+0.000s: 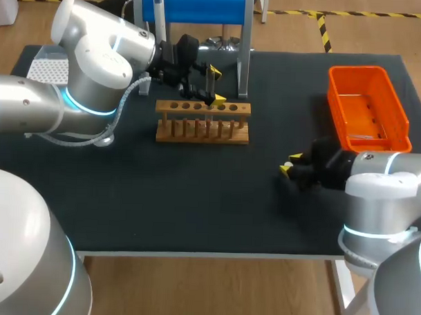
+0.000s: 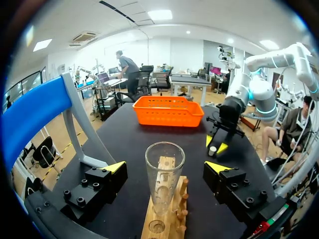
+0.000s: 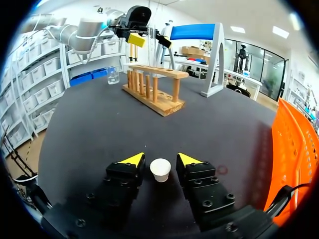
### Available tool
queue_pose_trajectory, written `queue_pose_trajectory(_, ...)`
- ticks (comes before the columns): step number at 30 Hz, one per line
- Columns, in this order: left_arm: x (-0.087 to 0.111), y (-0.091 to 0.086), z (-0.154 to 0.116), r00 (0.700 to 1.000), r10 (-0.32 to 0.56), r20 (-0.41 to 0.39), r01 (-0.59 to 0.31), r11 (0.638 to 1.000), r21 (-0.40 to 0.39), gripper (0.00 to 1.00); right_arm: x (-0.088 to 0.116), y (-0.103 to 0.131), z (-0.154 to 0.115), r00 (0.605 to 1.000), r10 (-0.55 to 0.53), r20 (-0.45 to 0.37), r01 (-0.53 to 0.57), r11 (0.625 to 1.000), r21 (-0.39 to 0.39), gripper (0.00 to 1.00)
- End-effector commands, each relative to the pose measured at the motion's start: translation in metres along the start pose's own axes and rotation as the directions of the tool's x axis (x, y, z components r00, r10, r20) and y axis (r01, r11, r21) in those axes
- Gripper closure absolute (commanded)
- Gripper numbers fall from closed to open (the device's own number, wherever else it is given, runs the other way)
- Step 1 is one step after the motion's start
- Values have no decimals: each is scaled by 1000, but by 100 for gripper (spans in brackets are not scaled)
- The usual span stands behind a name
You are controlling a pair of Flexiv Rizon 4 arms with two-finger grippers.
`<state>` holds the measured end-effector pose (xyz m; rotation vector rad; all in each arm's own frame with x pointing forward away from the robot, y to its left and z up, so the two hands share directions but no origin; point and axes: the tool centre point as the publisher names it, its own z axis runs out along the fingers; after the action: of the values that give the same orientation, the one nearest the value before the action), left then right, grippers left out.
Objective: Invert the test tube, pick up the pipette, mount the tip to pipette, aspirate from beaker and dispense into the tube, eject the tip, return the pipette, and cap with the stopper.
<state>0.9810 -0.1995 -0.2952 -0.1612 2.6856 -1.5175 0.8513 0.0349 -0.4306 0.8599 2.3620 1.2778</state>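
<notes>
Head view: one wooden rack (image 1: 203, 121) mid-worktop (image 1: 161, 197), long side running left to right, with a blue stand (image 1: 195, 8) behind it. Left jaws over the rack's right half, spread wide. One orange basket (image 1: 368, 108) at far right. Right jaws low on the worktop just beside the basket, flanking one white stopper (image 1: 289, 165). Left wrist view: one test tube (image 2: 164, 174) seated in one of the rack's middle holes, long axis vertical, open mouth up, clear of both fingers (image 2: 113, 167). Ahead, the right jaws with the stopper, then the basket. Right wrist view: stopper resting on the worktop, wider face up, between tips held apart, a thin gap on each side. Farther ahead, the rack with the left jaws above it, and one beaker (image 3: 113, 75) beside the rack.
</notes>
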Motion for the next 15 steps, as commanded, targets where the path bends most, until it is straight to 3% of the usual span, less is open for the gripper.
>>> queue_pose_trajectory(1, -1, -1, 0, 1000, -1, -4, 1, 1000, -4, 0, 0, -1, 0, 1000, 0, 3, 0, 1000, 1, 61)
queue_pose_trajectory(15, -1, -1, 0, 1000, -1, -4, 1, 1000, -4, 0, -1, -3, -1, 1000, 3, 1, -3, 1000, 6, 68)
